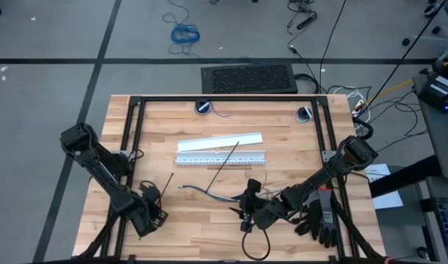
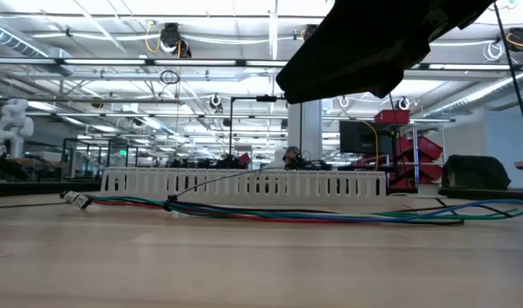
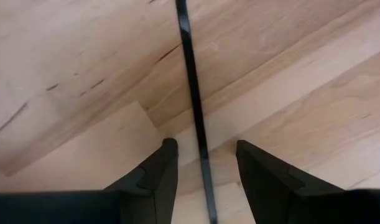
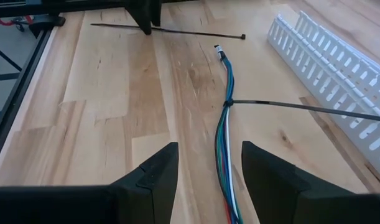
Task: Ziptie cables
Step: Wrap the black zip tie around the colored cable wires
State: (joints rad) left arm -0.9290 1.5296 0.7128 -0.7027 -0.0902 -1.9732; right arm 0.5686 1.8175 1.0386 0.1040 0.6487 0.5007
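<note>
My left gripper (image 3: 202,163) sits low over the loose ziptie (image 3: 191,81), fingers apart, nothing held; the strip runs lengthwise straight through the gap, lying flat on the table (image 1: 209,227). My right gripper (image 4: 205,165) is open too, held well above the cables (image 4: 226,134), which carry a second ziptie (image 4: 301,108) around them. Left is nearer the loose tie.

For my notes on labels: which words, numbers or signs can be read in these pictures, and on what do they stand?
None can be read.
White slotted strip: plain slots, no marks.
Cables, ziptie: no print visible.
Room behind the table, low view: too small to read.
</note>
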